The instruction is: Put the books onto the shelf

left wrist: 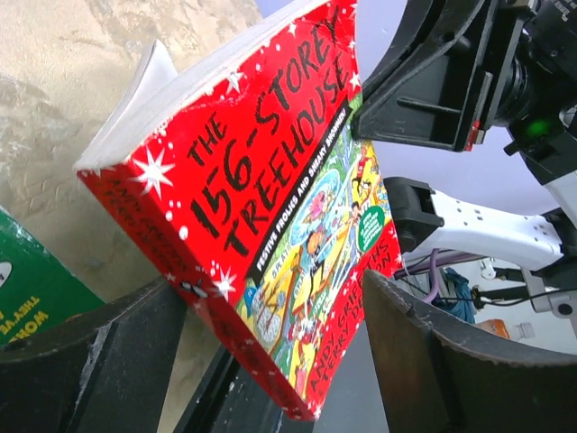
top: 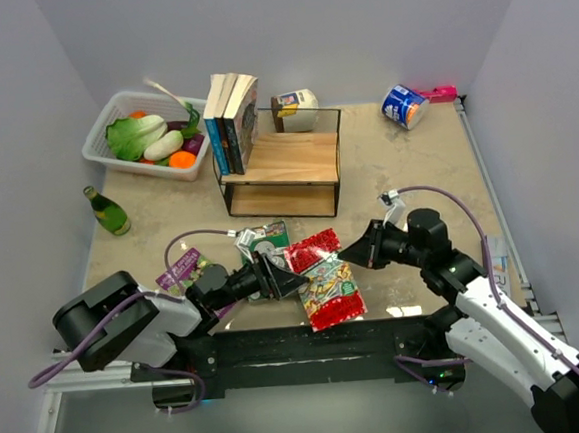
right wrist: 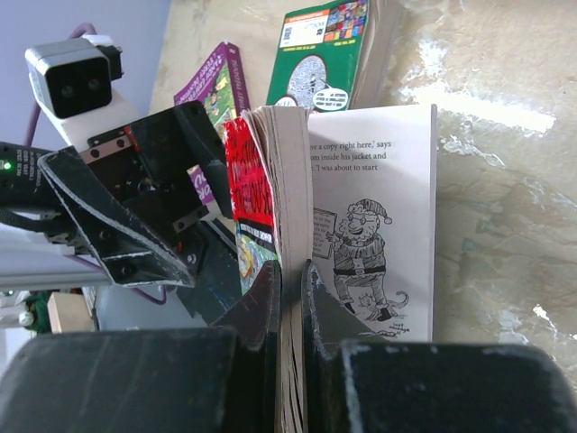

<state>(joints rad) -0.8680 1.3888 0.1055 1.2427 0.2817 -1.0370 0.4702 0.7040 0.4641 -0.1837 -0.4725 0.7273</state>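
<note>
**Item:** red book [top: 325, 279], cover titled "The 156-Storey Treehouse".

**Location:** in front of the shelf [top: 295, 156], on the arms' side and well apart from it. It appeared to be raised off the table.

**Right gripper** [right wrist: 293, 280]: clamped tight on the red book's side edge. It pinched only part of the page block, and one illustrated page splayed loose beside the fingers.

**Left gripper** [top: 282, 274]: jaws stood wide apart, one on either side of the red book, holding nothing.

**Other stock:**
- A few standing books [top: 232, 121] were upright at the left end of the shelf's top board, leaning slightly.
- The green book [top: 263, 239] and purple book [top: 180, 268] lay flat in front of the shelf, to its left.

**Hazards, as judged:**
- The book's whole weight hung on one narrow pinch of paper. The unclamped cover and pages could fan open, sag or tear, or the book could slide out on the way to the shelf.
- The wide-set left jaws gave no support if it slipped.
- A splayed book arriving at the shelf could catch the black frame.
- It could also topple the leaning row.
</note>
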